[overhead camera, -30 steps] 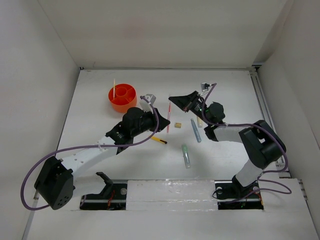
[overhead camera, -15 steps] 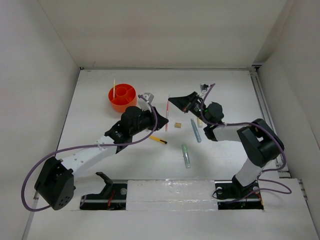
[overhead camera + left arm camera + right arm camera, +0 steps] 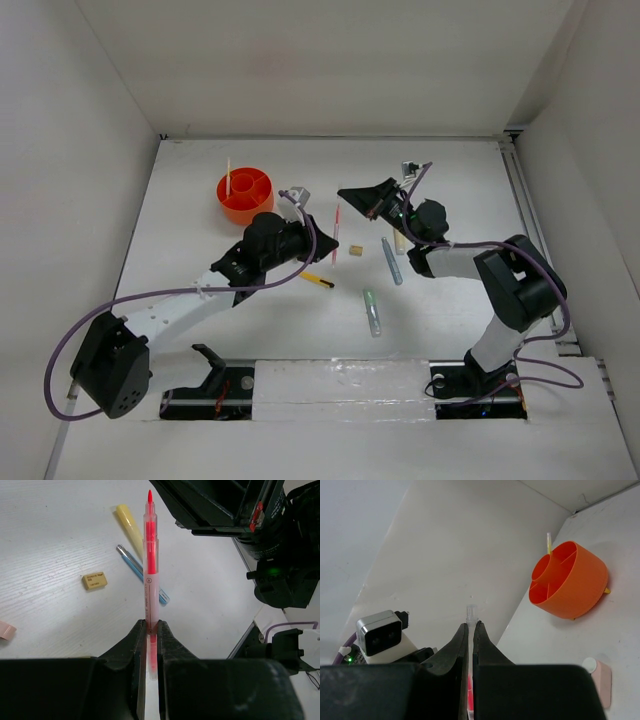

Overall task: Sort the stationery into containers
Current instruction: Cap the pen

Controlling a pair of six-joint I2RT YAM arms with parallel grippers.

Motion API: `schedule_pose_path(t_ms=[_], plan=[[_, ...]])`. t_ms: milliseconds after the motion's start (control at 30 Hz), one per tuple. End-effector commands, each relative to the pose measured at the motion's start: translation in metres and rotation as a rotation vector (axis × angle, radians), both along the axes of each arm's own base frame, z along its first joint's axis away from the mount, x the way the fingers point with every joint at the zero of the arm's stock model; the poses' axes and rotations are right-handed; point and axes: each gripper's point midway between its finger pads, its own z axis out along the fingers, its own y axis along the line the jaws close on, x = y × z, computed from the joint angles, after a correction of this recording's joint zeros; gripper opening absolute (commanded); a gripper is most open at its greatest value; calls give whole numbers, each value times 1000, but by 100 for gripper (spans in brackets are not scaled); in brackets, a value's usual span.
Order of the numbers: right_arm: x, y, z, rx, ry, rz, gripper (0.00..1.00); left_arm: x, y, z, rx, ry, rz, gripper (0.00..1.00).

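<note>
I see the pink pen (image 3: 336,240) held above the table centre between both grippers; my left gripper (image 3: 149,626) pinches one end; the right gripper (image 3: 470,626) has narrow fingers closed around its clear cap, off the pen's tip; the orange cup (image 3: 245,196) stands at 10 o'clock from it.
</note>
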Motion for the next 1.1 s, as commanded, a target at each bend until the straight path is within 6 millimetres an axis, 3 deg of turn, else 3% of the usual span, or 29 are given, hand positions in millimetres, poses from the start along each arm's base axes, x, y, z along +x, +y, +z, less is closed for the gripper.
schedule_pose_path(t_ms=[0,133,200,400,1067], plan=[[-18,-9,69,117,-267,5,0,4,-6,23,-47,-63,-16,0],[-20,-10,73,121,-275,5,0,5,-6,19,-42,-55,-16,0],[-23,-7,65,114,-258,14,0,7,-5,19,-39,-58,-2,0],[-23,-7,65,114,-258,15,0,12,-9,32,-50,-85,-4,0],[-26,-7,54,87,-249,16,0,14,-6,36,-52,-95,14,0]])
